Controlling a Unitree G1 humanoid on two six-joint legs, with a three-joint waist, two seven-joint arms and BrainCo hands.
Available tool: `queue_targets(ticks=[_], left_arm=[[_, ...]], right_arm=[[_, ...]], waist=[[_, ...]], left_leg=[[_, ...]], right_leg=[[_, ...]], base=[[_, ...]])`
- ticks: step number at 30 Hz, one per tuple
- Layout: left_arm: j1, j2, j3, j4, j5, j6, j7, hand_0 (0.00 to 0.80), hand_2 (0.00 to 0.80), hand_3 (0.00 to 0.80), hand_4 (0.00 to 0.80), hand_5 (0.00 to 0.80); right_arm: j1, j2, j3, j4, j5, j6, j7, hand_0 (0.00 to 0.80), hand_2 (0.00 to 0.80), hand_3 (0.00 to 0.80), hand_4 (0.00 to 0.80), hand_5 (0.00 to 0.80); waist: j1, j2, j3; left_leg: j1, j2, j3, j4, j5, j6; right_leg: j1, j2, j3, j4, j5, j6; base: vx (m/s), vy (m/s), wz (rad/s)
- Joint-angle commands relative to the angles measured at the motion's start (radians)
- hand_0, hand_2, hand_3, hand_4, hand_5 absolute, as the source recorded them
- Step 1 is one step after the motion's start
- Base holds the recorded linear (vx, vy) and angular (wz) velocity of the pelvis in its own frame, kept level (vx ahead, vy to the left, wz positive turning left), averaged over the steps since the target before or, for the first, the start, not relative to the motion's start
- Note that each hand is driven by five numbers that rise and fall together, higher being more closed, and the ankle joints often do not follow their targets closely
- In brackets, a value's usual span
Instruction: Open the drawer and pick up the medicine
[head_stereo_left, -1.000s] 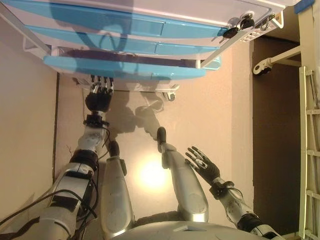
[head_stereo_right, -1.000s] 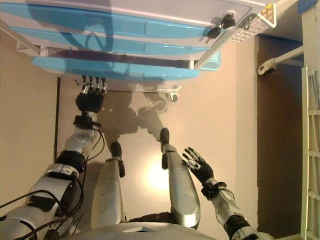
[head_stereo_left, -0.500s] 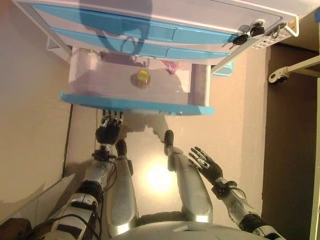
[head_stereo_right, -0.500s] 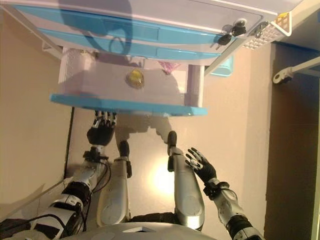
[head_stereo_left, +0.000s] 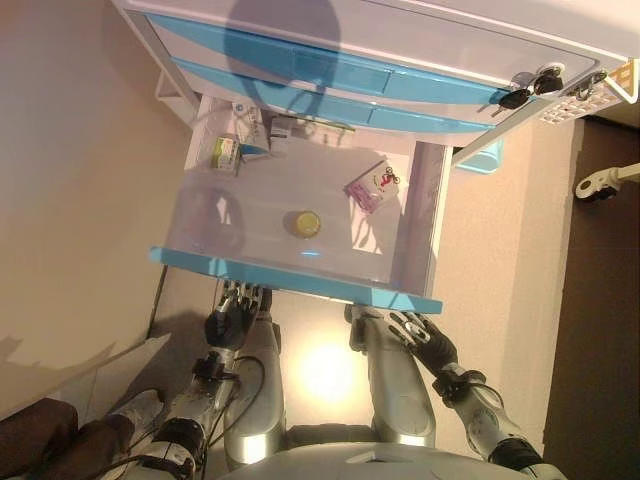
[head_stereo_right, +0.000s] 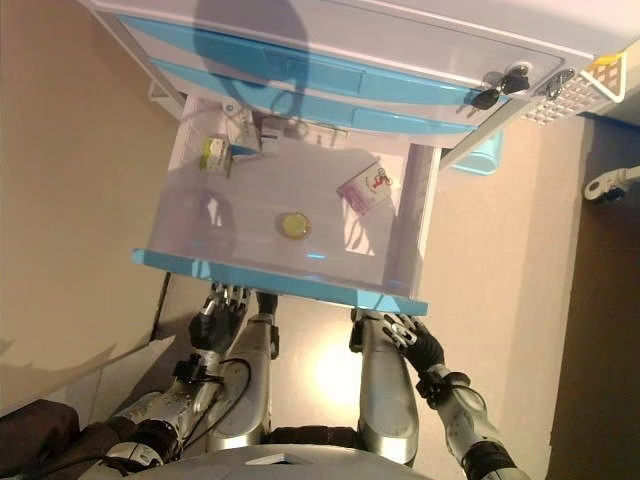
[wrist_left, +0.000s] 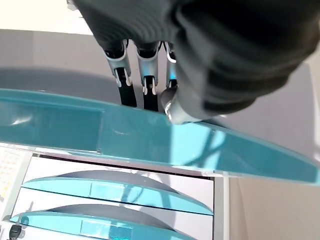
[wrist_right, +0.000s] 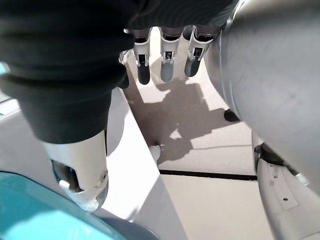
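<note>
The bottom drawer stands pulled far out, its blue front (head_stereo_left: 295, 281) towards me. Inside lie a round yellow tin (head_stereo_left: 304, 223), a pink-and-white packet (head_stereo_left: 367, 190), a green-and-yellow box (head_stereo_left: 223, 152) and small items at the back (head_stereo_left: 270, 130). My left hand (head_stereo_left: 230, 318) is under the left part of the drawer front, its fingers (wrist_left: 125, 85) hooked behind the blue edge (wrist_left: 150, 137). My right hand (head_stereo_left: 427, 338) is open and empty, just below the drawer's right front corner. Its fingers (wrist_right: 167, 65) are straight.
Two shut blue drawers (head_stereo_left: 330, 70) are above the open one in the white cabinet. Keys (head_stereo_left: 530, 88) hang at the cabinet's right corner. A castor (head_stereo_left: 600, 182) shows at the right. A person's shoe (head_stereo_left: 130, 410) and leg (head_stereo_left: 40, 445) are at the lower left.
The drawer has slid much further out, baring its contents, and my left hand has come back with its front edge. My right hand now sits closer under the drawer's right corner. The camera has shifted.
</note>
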Motion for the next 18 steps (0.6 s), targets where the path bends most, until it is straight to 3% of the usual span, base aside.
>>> queue_targets(ticks=[1,2,3,10,18], left_arm=[[0.149,-0.011,0.031,-0.01,-0.019,0.06,0.03,0.8,0.8,0.8,0.8,0.8],[0.148,-0.009,0.034,0.01,-0.018,0.067,0.05,0.333,0.333,0.333,0.333,0.333],[0.145,-0.008,0.039,0.026,-0.009,0.071,0.089,0.0,0.0,0.0,0.0,0.0],[0.075,0.005,0.091,0.166,0.0,0.068,0.267,0.0,0.0,0.0,0.0,0.0],[0.008,0.026,0.169,0.27,-0.027,0.044,0.365,0.0,0.0,0.0,0.0,0.0]], right_arm=[[0.105,0.007,0.008,-0.039,-0.006,0.001,0.014,0.0,0.0,0.0,0.0,0.0],[0.104,0.01,0.009,-0.029,-0.008,-0.004,0.019,0.0,0.0,0.0,0.0,0.0],[0.102,0.011,0.012,-0.017,-0.004,-0.006,0.024,0.0,0.0,0.0,0.0,0.0],[0.086,0.02,0.009,0.05,-0.03,-0.002,0.047,0.0,0.0,0.0,0.0,0.0],[0.078,0.018,-0.013,0.115,-0.044,0.025,0.055,0.0,0.0,0.0,0.0,0.0]], waist=[[0.043,-0.004,-0.038],[0.044,-0.005,-0.038],[0.044,-0.007,-0.038],[0.028,-0.015,-0.041],[0.002,-0.026,-0.058]], left_leg=[[-0.033,-0.071,0.034,0.018,0.029,0.07],[-0.031,-0.07,0.033,0.018,0.028,0.07],[-0.028,-0.069,0.032,0.018,0.027,0.07],[0.0,-0.062,0.036,0.018,0.026,0.068],[0.009,-0.049,0.049,0.028,0.025,0.063]], right_leg=[[0.064,0.009,-0.054,0.07,-0.072,0.021],[0.067,0.009,-0.056,0.072,-0.074,0.021],[0.07,0.01,-0.056,0.073,-0.077,0.021],[0.085,0.01,-0.046,0.083,-0.082,0.028],[0.082,0.014,-0.024,0.094,-0.085,0.037]], base=[[0.005,-0.016,0.14],[0.008,-0.016,0.1],[0.009,-0.011,0.09],[0.026,0.027,0.1],[0.007,0.011,0.0]])
